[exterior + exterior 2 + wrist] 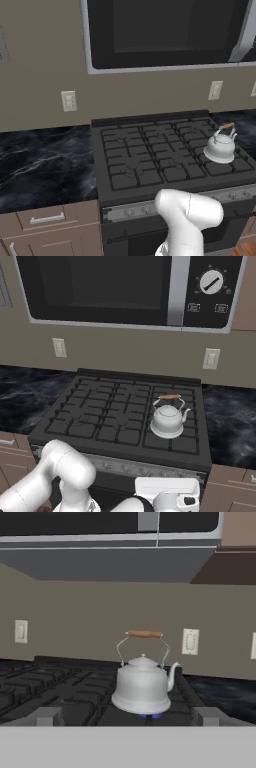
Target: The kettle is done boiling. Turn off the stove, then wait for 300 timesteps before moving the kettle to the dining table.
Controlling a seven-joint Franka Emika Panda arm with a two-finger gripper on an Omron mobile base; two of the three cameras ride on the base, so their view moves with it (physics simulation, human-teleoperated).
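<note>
A black microwave [125, 288] hangs on the beige wall above the stove [150, 155], with 2 white wall outlets [59, 347] at either side below it. Dark marble counter [45, 165] flanks the stove, over brown drawers [47, 220]. A silver strip of small knobs [131, 212] runs along the stove front. The white arm [187, 217] folds low in front of that strip, its elbow raised and its hand level with the grates, facing the wall. The gripper [127, 719] stands wide open with nothing between its fingers. The kettle [143, 684] sits upright on the right front burner, spout to the right, over a small blue flame [150, 715].
</note>
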